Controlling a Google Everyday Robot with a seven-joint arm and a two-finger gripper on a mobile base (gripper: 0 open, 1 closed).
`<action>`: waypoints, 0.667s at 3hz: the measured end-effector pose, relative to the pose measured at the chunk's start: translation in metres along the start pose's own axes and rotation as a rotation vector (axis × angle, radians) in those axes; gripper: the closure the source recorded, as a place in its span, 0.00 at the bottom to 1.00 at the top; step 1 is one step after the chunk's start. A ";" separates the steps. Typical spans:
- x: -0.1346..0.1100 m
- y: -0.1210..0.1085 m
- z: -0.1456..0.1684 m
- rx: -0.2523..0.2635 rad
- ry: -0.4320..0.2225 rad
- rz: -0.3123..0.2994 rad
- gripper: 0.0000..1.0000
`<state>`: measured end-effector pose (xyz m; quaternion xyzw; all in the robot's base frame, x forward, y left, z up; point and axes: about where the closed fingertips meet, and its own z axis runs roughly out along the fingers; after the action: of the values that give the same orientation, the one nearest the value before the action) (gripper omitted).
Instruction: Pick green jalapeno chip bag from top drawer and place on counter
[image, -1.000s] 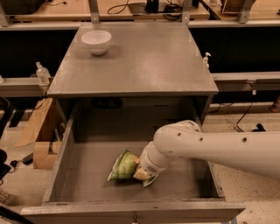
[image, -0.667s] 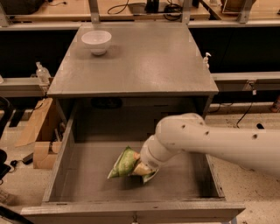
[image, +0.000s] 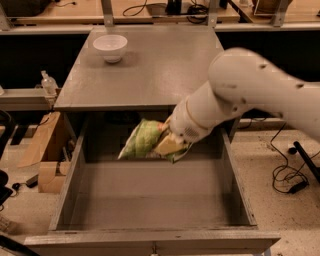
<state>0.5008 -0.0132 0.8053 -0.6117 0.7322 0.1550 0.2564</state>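
Note:
The green jalapeno chip bag (image: 142, 139) hangs in the air above the back of the open top drawer (image: 150, 200), just below the counter's front edge. My gripper (image: 169, 144) is shut on the bag's right end and holds it tilted, with the bag sticking out to the left. My white arm reaches in from the right, over the drawer's right side. The grey counter (image: 150, 70) lies just behind and above the bag. The drawer's bottom shows bare.
A white bowl (image: 110, 47) stands at the counter's back left. A cardboard box (image: 42, 150) and a spray bottle (image: 48, 82) stand left of the cabinet. Cables (image: 290, 170) lie on the floor at the right.
My gripper has lifted the chip bag off the drawer's bottom, up and toward the counter's front edge. The arm has risen with it.

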 end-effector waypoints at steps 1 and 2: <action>-0.028 -0.028 -0.046 0.007 -0.060 0.007 1.00; -0.042 -0.060 -0.074 0.044 -0.134 0.044 1.00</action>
<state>0.5506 -0.0308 0.8951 -0.5780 0.7298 0.1851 0.3147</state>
